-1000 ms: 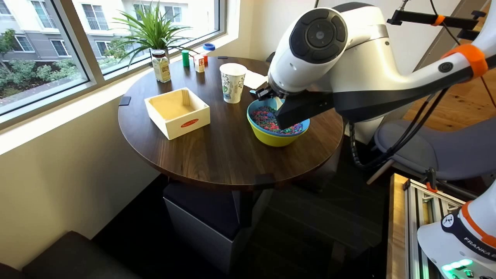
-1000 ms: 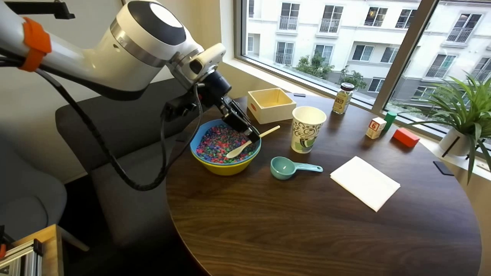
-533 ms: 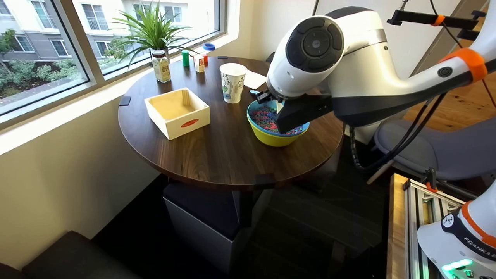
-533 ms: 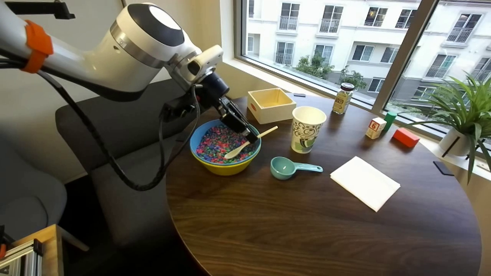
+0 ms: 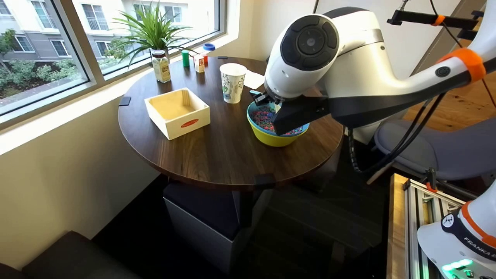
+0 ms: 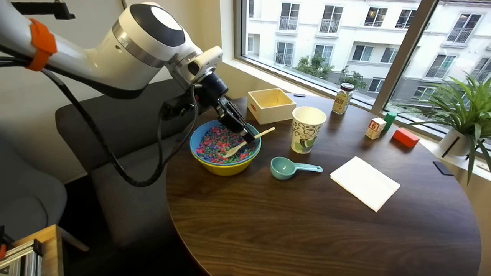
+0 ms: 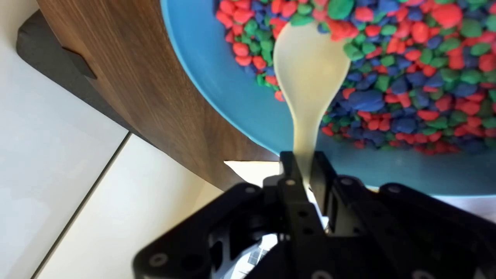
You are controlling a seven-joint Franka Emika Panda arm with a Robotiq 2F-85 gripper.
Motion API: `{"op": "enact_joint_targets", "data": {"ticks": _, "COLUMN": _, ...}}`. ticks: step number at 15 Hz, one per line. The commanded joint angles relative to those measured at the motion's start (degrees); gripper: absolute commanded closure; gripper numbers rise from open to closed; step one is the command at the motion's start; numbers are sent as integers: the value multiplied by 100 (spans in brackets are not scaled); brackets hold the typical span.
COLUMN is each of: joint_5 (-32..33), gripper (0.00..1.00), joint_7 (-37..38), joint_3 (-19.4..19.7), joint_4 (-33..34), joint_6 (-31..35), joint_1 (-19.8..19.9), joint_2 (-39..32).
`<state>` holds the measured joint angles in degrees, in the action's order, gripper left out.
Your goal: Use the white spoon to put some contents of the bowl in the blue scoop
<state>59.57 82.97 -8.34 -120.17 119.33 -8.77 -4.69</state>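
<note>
The white spoon (image 6: 265, 132) is held by its handle in my gripper (image 6: 250, 137), tilted, with its head down in the bowl. In the wrist view, my gripper (image 7: 304, 166) is shut on the handle, and the tip of the spoon's head (image 7: 310, 69) is partly covered by a few pieces. The yellow-green bowl (image 6: 226, 170) with blue inside also shows in an exterior view (image 5: 271, 139). The multicoloured contents (image 6: 213, 145) fill it well up and show close in the wrist view (image 7: 418, 77). The blue scoop (image 6: 283, 169) lies beside the bowl; the whole of it (image 5: 254, 92) shows in an exterior view.
A paper cup (image 6: 306, 134) stands near the scoop. The wooden tray (image 6: 272, 109) stands behind the bowl. A folded white napkin (image 6: 364, 184), a salt jar (image 6: 342, 100), a number block (image 6: 375, 128), a green cylinder (image 6: 389, 120) and a red block (image 6: 406, 137) are farther along the round table.
My gripper and the held spoon have moved slightly left and down in an exterior view, so the spoon's head slides further into the pieces. Bowl and scoop have not moved.
</note>
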Motion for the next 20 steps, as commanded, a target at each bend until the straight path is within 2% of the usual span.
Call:
{"op": "enact_joint_targets", "data": {"ticks": 1, "joint_5": -362, "gripper": 97, "joint_7": 109, "joint_3": 9, "joint_4": 122, "joint_6": -57, "joint_1": -20, "joint_2": -143}}
{"op": "enact_joint_targets", "data": {"ticks": 6, "joint_5": -509, "gripper": 97, "joint_7": 109, "joint_3": 51, "joint_4": 214, "joint_6": -41, "joint_1": 1, "joint_2": -129}}
{"op": "enact_joint_targets", "data": {"ticks": 11, "joint_5": -987, "gripper": 97, "joint_7": -28, "joint_3": 119, "joint_4": 280, "joint_6": 162, "joint_1": 83, "joint_2": -116}}
{"op": "enact_joint_targets", "data": {"ticks": 20, "joint_5": -1130, "gripper": 97, "joint_7": -37, "joint_3": 271, "joint_4": 487, "joint_6": 371, "joint_1": 187, "joint_2": -58}}
